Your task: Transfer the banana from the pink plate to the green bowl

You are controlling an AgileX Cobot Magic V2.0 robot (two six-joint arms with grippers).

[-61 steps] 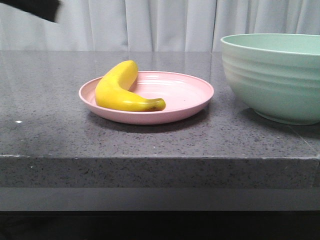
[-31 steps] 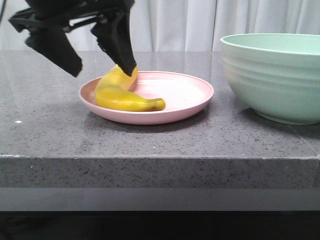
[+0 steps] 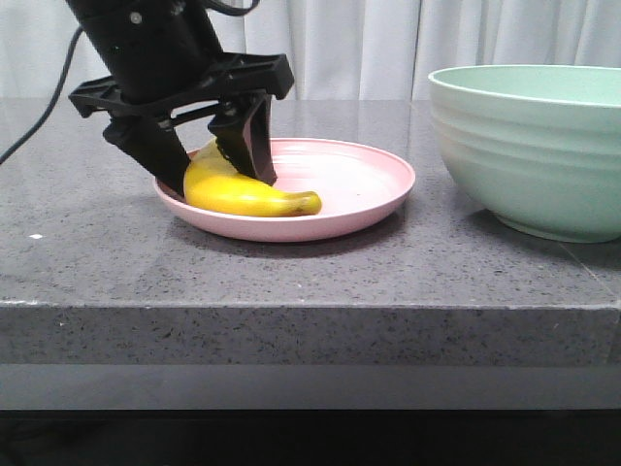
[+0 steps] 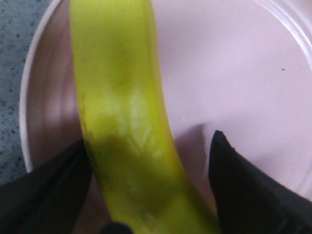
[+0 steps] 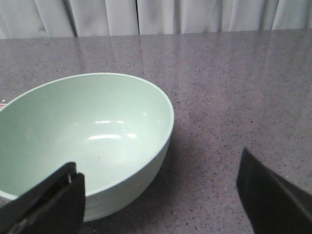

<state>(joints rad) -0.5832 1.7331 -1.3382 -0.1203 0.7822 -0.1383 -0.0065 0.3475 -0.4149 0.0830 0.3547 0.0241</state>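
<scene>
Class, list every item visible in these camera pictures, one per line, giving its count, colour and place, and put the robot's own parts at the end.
banana: one, bright yellow with a dark tip, lying on the left part of the pink plate, between the left gripper's fingers.
pink plate: one, pale pink, on the countertop left of the bowl.
green bowl: one, pale mint green, empty, at the right of the countertop.
countertop: one, dark grey speckled stone, under everything.
curtain: white, behind the countertop.
left gripper: one, black, open, lowered astride the banana.
right gripper: one, black, open, near the bowl.
</scene>
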